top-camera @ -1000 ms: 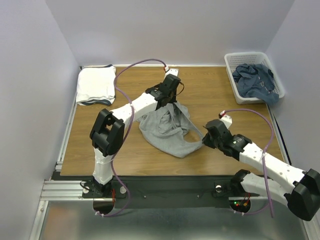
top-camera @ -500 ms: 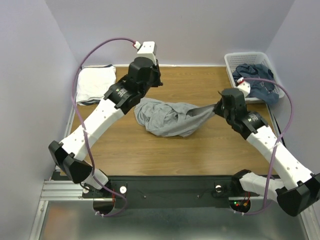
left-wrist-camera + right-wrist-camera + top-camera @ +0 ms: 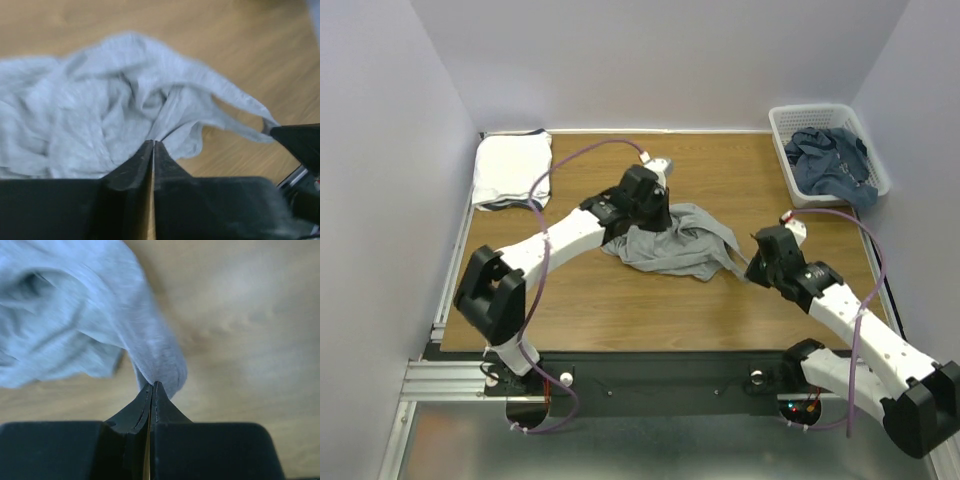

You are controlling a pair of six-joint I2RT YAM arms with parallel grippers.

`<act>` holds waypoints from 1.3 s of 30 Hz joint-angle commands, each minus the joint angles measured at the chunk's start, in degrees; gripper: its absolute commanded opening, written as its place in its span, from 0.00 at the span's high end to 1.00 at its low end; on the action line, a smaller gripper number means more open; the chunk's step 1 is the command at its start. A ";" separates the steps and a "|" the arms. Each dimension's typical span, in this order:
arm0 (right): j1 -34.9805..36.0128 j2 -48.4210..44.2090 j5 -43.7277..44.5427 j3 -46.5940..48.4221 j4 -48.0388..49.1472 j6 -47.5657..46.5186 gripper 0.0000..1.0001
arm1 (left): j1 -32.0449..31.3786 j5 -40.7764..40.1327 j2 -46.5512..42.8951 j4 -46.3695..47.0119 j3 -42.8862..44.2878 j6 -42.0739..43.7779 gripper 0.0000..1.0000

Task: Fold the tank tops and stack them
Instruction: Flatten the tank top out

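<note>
A heather grey tank top [image 3: 675, 245] lies crumpled on the middle of the wooden table, one strap stretched toward the right. My left gripper [image 3: 642, 228] is at its back-left edge. In the left wrist view its jaws [image 3: 153, 143] are pressed almost together, with the grey cloth [image 3: 100, 125] lying below the tips. My right gripper [image 3: 750, 270] is low at the top's right end. The right wrist view shows it [image 3: 153, 384] shut on a bunched grey edge [image 3: 155, 355]. The strap end [image 3: 267, 127] runs into that gripper in the left wrist view.
A folded white stack [image 3: 510, 170] sits in the back left corner. A white lattice basket [image 3: 790, 175] at the back right holds blue garments [image 3: 830, 160]. Purple walls close the left, back and right sides. A metal rail runs along the near edge.
Both arms came down and toward the near side. The grey top was stretched up to my right gripper and now rests slacker on the table.
</note>
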 commanded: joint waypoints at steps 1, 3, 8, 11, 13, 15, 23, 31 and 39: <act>-0.40 -6.74 -4.53 -4.63 -1.57 5.76 1.00 | -3.34 8.30 2.45 8.49 -3.05 -2.45 0.76; -0.31 -7.54 -6.82 -7.18 -1.66 6.65 1.00 | -4.23 8.91 5.36 10.34 -3.32 -2.98 0.67; -0.31 -7.89 -8.50 -10.52 -1.66 7.88 1.00 | -5.81 4.70 12.29 10.87 -1.83 -4.12 0.62; -0.31 -9.12 -8.23 -10.97 -1.66 7.97 1.00 | -5.90 0.48 15.38 10.78 -1.04 -4.39 0.58; -0.31 -8.86 -8.32 -11.14 -1.66 7.97 0.99 | -5.81 -1.28 17.74 10.69 0.02 -4.65 0.56; -0.31 -8.51 -8.67 -11.06 -1.57 7.88 1.00 | -5.90 -2.95 19.07 9.90 1.51 -4.82 0.53; -0.31 -7.54 -8.32 -10.80 -1.48 7.62 1.00 | -5.90 -10.60 23.02 8.76 5.73 -7.02 0.43; -0.31 -8.07 -7.70 -10.09 -1.48 7.27 1.00 | -5.73 -15.61 25.58 7.18 9.77 -6.24 0.47; -0.31 -7.81 -4.46 -6.41 -1.57 5.69 1.00 | -5.29 -17.10 23.74 3.67 11.54 -4.65 1.00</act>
